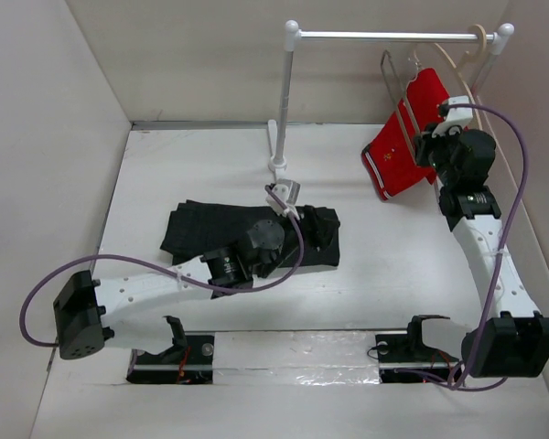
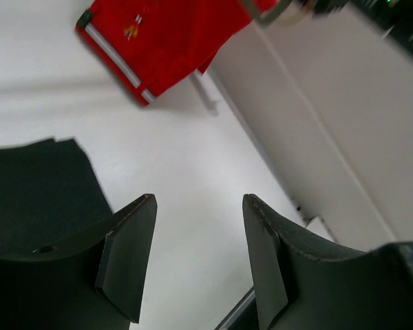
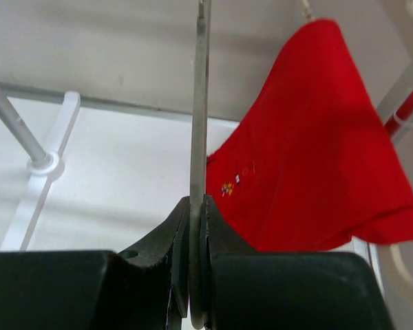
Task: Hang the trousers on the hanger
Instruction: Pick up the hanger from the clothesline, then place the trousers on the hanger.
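The black trousers lie folded on the table left of centre, and their edge shows in the left wrist view. My left gripper is open and empty over their right end, with bare table between its fingers. The thin grey metal hanger is off the rail at the back right. My right gripper is shut on its lower part. In the right wrist view the grey hanger wire runs straight up out of the shut gripper.
Red shorts hang on a cream hanger just behind the grey one, and show in both wrist views. The white rack has a rail, a left pole and a foot. Walls enclose the table.
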{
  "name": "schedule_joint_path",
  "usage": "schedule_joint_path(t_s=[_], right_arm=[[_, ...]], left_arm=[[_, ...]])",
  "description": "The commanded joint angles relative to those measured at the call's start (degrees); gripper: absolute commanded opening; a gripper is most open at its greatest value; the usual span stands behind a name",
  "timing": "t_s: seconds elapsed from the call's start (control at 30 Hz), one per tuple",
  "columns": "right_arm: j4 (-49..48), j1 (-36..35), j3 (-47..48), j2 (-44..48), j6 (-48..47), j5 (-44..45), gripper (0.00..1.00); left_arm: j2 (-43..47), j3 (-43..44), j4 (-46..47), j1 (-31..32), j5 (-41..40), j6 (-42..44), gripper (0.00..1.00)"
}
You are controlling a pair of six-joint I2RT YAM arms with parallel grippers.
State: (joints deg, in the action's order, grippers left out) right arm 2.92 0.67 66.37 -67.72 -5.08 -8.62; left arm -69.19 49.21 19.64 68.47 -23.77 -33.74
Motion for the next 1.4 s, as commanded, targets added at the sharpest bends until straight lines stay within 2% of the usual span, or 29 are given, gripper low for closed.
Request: schedule_joint_path(t_s=[0.0,0.1,0.23,0.33,0.53,0.73,0.87,0.97,1.1,1.37], right_arm=[[-5.5,-0.3,-2.0,3.2,1.0,1.2,0.00],[-4.4,-2.1,-6.4,6.2,0.3,0.6,0.00],[-7.0,-6.5,-15.1,11.6,1.7,4.8,0.00],[-6.5,-8.7,-19.8,15.1,1.7,7.4,0.00],[-4.7,-11.0,-23.5,19.5,1.3,6.2,0.00],[-5.0,-15.9,-25.7,19.3,1.3,9.9,0.00],[-5.6,-18.4,-27.0,18.0,1.3,11.8,0.00],[-6.5,-18.9,-28.0,17.7,1.4,12.2,0.00],[-6.3,-20.1,-28.7,17.5,1.6,12.9,0.00],[-8.3,-21.1,-31.2,18.8,1.8,14.9,0.00]], left_arm=[[-1.2,5.7,6.0,-3.2,6.3,2.3,0.50],[-4.9,10.7,5.3,-6.7,9.9,2.2,0.50],[-12.2,21.8,0.9,-10.8,14.1,1.2,0.50],[-17.4,26.4,1.3,-15.0,21.4,-2.4,0.50],[-27.3,36.5,-2.1,-16.1,23.5,-2.3,0.52],[-37.5,43.1,-3.9,-17.3,26.8,-4.1,0.52],[-38.2,38.4,3.3,-17.3,27.9,-5.8,0.51],[-39.9,39.6,2.7,-17.3,28.2,-6.1,0.50],[-39.8,37.2,6.3,-17.3,28.0,-7.0,0.48],[-42.9,39.2,3.4,-17.3,26.4,-6.7,0.44]])
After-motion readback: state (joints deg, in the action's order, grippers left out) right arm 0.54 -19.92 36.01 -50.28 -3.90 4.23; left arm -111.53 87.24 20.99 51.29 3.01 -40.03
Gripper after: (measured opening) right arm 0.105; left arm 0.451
